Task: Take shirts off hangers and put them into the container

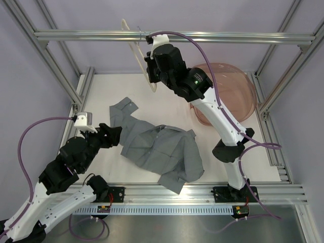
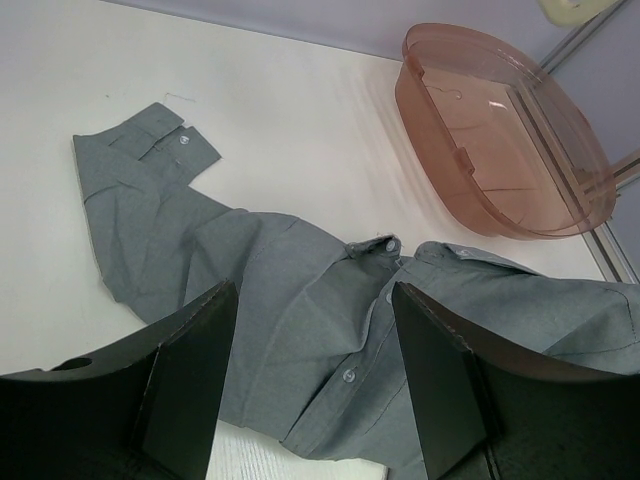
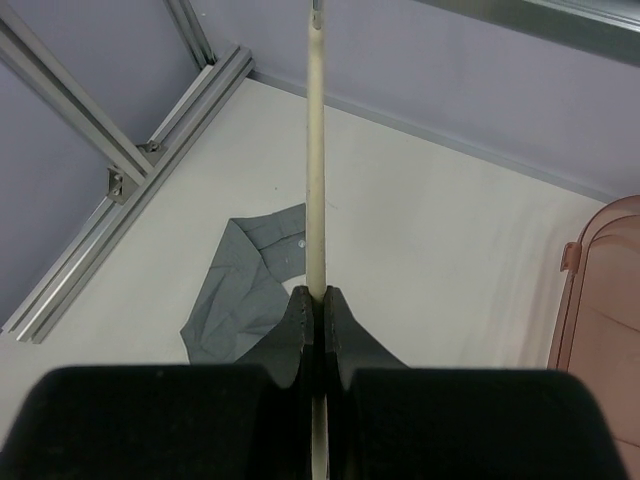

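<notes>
Shirt [image 1: 157,147] is off the hanger [image 3: 316,150] and lies crumpled on the table, left of the tub [image 2: 440,150] on its near side, not touching it. Right claw [image 3: 318,300] is pinched shut on the bare hanger, up past the tub's far-left edge. Left claw [image 2: 315,320] is partly open and empty, over the shirt. Cloth looks light and floppy. I'd pinch the thick collar fold; expect the sleeves to trail.

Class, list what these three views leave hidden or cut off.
- Shirt: left wrist view, lower part behind the left jaws and off the bottom edge.
- Tub: top view, part of its wall behind the right arm.
- Hanger: right wrist view, edge-on, top off the frame.
</notes>
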You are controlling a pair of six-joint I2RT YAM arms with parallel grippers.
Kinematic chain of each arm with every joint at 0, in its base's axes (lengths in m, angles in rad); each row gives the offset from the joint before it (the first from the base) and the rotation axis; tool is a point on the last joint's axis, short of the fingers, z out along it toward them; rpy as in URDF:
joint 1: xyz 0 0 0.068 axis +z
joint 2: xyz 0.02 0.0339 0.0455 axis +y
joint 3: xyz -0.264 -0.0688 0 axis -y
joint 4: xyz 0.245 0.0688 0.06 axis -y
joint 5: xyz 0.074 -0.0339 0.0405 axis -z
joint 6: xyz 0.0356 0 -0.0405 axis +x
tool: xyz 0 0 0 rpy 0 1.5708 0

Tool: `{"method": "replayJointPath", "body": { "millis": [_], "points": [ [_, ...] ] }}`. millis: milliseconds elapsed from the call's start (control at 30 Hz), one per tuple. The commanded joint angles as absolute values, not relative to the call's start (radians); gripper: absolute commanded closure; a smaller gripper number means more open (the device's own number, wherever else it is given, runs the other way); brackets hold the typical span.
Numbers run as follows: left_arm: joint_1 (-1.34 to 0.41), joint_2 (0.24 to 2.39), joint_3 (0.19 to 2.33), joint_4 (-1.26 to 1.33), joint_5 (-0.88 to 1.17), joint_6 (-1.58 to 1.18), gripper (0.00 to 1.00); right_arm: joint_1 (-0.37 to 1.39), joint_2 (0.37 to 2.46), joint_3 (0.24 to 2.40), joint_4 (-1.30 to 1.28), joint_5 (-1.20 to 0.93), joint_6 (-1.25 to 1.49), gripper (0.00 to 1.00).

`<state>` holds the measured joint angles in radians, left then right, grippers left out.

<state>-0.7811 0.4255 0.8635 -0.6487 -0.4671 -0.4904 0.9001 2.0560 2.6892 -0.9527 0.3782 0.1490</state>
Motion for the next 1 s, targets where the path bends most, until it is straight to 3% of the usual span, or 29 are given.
{"method": "replayJointPath", "body": {
  "millis": [0, 767, 867, 967],
  "points": [
    [-0.784, 0.439, 0.885, -0.607, -0.451, -0.476, 0.32, 0.882, 2.062, 2.743, -0.871, 0.405, 0.130, 1.00],
    [-0.784, 0.419, 0.865, -0.609, -0.442, -0.485, 0.32, 0.874, 2.095, 2.701, -0.861, 0.423, 0.183, 1.00],
    [-0.784, 0.410, 0.861, -0.617, -0.443, -0.486, 0.32, 0.874, 2.103, 2.701, -0.858, 0.413, 0.190, 0.85],
    [-0.784, 0.400, 0.854, -0.624, -0.449, -0.489, 0.32, 0.876, 2.112, 2.701, -0.856, 0.394, 0.192, 0.80]
  ]
}}
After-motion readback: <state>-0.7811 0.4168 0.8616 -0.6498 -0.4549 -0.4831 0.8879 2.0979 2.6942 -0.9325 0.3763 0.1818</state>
